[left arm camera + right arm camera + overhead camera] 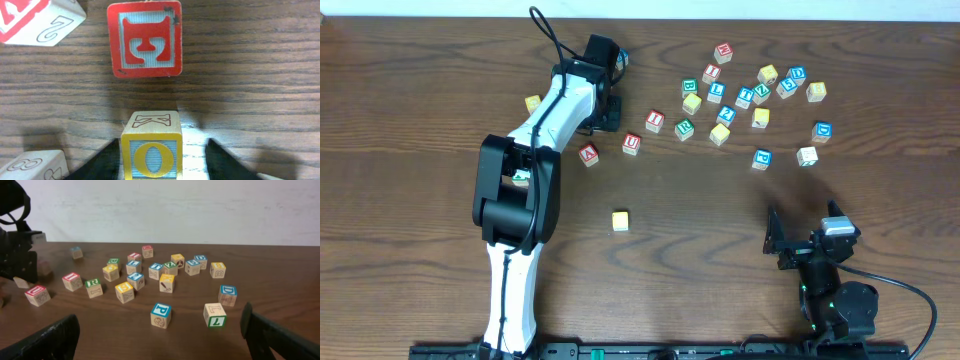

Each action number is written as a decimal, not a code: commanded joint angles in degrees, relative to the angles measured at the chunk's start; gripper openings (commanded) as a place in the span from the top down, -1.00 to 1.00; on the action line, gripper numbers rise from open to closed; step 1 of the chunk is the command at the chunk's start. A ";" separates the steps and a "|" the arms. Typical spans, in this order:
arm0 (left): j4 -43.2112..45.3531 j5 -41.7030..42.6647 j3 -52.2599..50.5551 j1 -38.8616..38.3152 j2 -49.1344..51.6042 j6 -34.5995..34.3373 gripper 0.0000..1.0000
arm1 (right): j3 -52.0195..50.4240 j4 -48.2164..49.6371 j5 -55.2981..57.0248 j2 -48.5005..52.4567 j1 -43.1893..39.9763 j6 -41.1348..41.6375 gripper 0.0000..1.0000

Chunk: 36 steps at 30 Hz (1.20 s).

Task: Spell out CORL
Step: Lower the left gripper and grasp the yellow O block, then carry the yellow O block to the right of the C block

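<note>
Two arms stood at the counter [400, 200]; the right claw [160, 320] gaped empty at five o'clock. The left claw [164, 145], half-closed, straddled the yellow O cube [151, 159] at eleven o'clock, apparently touching only its nine-o'clock side; closing lopsided could shove or twist it.
</note>
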 commanded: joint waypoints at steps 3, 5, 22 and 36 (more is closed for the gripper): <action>0.02 -0.72 1.38 0.31 0.13 0.11 0.22 | -0.04 -0.24 -0.13 -0.28 -0.39 0.42 -0.99; 0.02 -0.72 1.38 0.31 0.13 0.11 0.23 | -0.04 -0.26 -0.13 -0.28 -0.39 0.42 -0.99; -0.24 -0.70 1.38 0.28 0.09 0.11 0.49 | -0.04 -0.26 -0.13 -0.28 -0.39 0.39 -0.99; -5.97 -0.70 1.40 0.24 -17.86 0.24 0.61 | -0.04 -0.26 -0.13 -0.28 -0.39 0.42 -0.98</action>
